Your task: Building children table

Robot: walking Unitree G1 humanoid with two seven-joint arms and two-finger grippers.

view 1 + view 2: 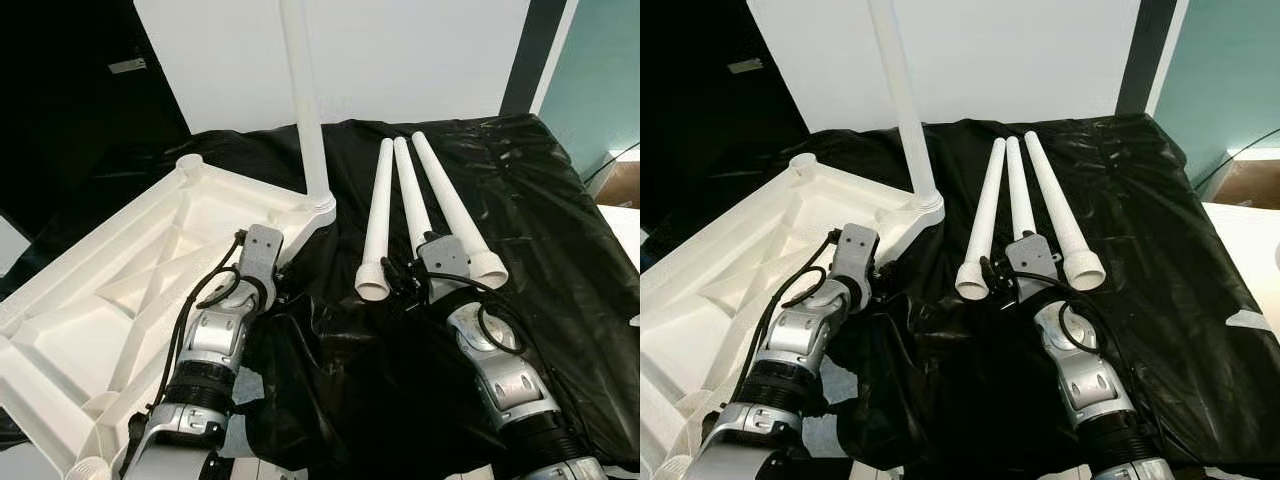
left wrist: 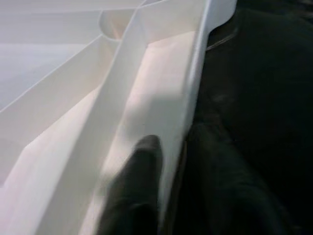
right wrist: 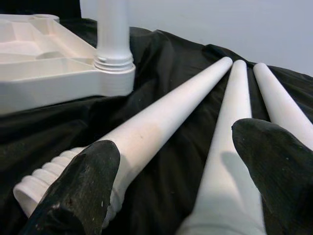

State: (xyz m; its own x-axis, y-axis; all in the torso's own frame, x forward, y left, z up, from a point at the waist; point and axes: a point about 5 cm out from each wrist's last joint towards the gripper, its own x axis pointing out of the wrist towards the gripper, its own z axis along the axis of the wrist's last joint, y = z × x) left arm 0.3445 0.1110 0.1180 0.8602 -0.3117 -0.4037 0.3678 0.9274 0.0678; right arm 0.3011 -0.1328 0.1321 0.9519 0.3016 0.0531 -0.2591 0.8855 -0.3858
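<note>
- No readable text, label, brand, number or sign shows in any of the views.
- The small pale tag [image 1: 128, 65] on the dark wall at upper left is too blurred to read.

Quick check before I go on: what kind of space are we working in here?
Probably an indoor room set up for assembly: a black plastic sheet covers the work surface, a white wall stands behind it, and an upturned white tabletop lies beside loose table legs.
</note>
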